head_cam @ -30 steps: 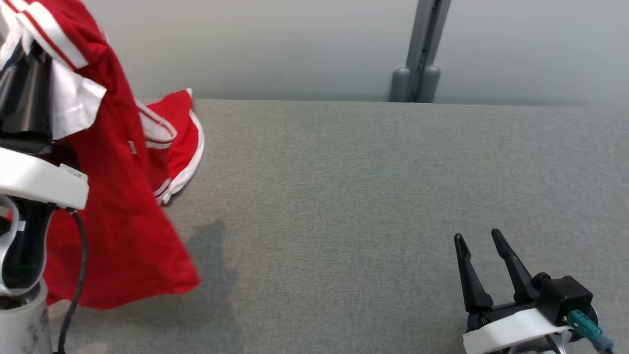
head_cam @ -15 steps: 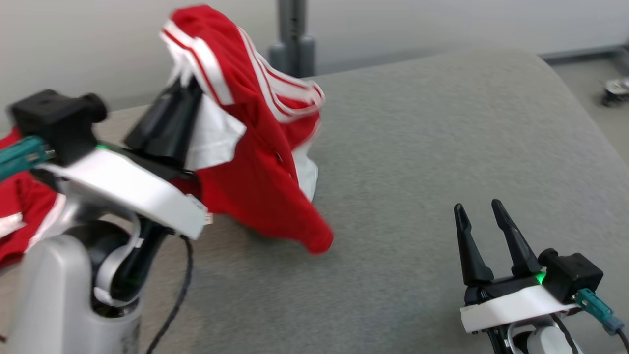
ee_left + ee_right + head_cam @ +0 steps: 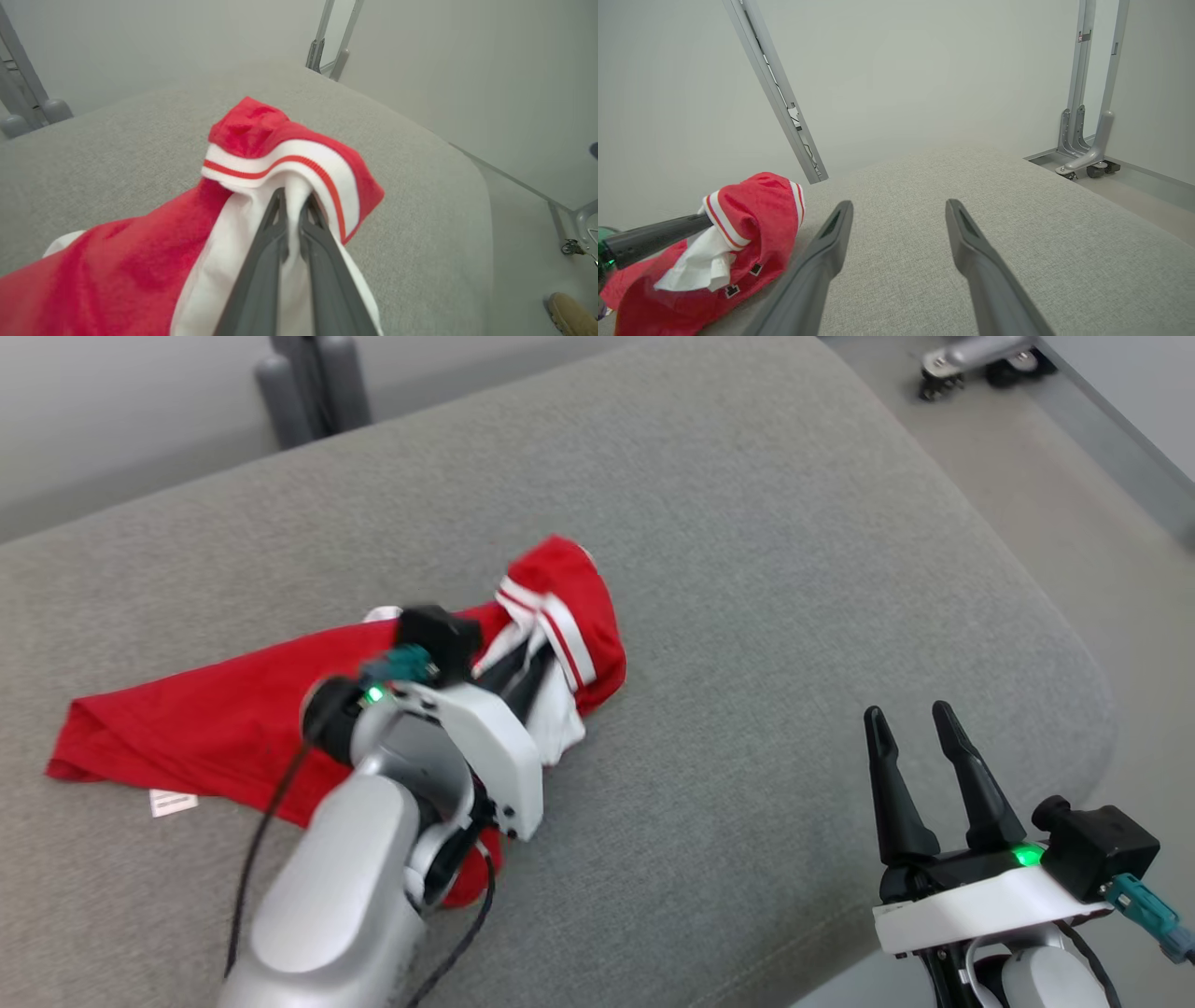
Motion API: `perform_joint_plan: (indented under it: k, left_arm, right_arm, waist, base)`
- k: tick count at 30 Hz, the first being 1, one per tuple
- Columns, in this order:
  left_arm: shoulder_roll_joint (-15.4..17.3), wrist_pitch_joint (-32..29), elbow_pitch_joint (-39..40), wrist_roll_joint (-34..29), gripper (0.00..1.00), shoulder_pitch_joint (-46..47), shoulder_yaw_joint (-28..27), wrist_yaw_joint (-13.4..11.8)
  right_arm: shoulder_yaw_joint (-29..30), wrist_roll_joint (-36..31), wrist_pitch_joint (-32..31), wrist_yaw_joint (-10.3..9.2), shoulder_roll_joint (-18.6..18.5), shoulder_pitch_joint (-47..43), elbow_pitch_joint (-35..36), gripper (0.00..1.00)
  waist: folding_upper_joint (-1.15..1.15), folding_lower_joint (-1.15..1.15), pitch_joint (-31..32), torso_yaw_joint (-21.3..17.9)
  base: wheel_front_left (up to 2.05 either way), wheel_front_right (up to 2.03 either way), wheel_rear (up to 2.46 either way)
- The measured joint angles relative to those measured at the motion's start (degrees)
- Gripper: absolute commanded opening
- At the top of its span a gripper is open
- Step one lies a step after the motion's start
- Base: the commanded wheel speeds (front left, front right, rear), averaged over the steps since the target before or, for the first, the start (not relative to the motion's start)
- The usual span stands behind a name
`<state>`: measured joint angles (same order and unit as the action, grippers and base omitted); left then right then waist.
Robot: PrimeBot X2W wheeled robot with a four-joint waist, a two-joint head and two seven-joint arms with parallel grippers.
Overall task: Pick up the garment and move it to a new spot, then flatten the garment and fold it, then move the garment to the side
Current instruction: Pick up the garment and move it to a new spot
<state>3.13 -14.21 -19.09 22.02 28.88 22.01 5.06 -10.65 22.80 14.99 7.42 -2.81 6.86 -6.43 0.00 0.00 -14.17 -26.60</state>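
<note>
Step 1, relocation, appears to be ending. The left gripper (image 3: 525, 674) is clamping narrowly on the white-striped edge of the garment (image 3: 205, 723). The garment is lying crumpled on the grey cushion (image 3: 747, 569), trailing toward 8 o'clock from the grip. The right gripper (image 3: 904, 711) is waiting wide and empty at 4 o'clock. Judged next move: releasing, then spreading the fabric flat using 2 grippers.

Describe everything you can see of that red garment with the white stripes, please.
The red garment with white striped trim looks like soft knit jersey, with white lining showing. It lies crumpled on the grey padded fabric surface, its body spread toward the robot's left, a small white label at its edge. One striped end is bunched up, pinched by the shut left gripper.
</note>
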Motion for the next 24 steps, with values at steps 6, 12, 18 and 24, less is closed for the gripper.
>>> perform_joint_plan:
  k: [6,12,18,24]
  left_arm:
    - [-0.3,8.6,-12.1,0.0,1.00,3.2,6.4,-0.2]
    - [-0.3,13.2,-11.4,4.8,1.00,4.1,11.3,-2.4]
    - [0.1,19.6,-4.7,5.6,1.00,0.0,11.8,-6.9]
    - [5.3,26.8,1.8,5.3,1.00,-10.7,6.4,-13.3]
  right_arm:
    - [-0.1,0.4,0.0,0.00,0.0,0.4,-0.1,1.00]
    - [1.0,-1.0,0.0,0.01,0.0,0.4,-0.1,1.00]
    - [2.9,-4.1,0.0,0.01,0.1,-0.7,0.6,1.00]
    - [6.0,-8.7,0.0,0.01,0.1,-2.8,2.3,1.00]
  waist:
    - [0.00,0.00,-2.0,-1.3]
    - [0.00,0.00,-1.2,0.8]
    - [0.00,0.00,1.1,4.4]
    - [0.00,0.00,4.5,8.6]
  base:
    - [0.00,0.00,0.00]
    - [0.00,0.00,0.00]
    - [0.00,0.00,0.00]
    - [0.00,0.00,0.00]
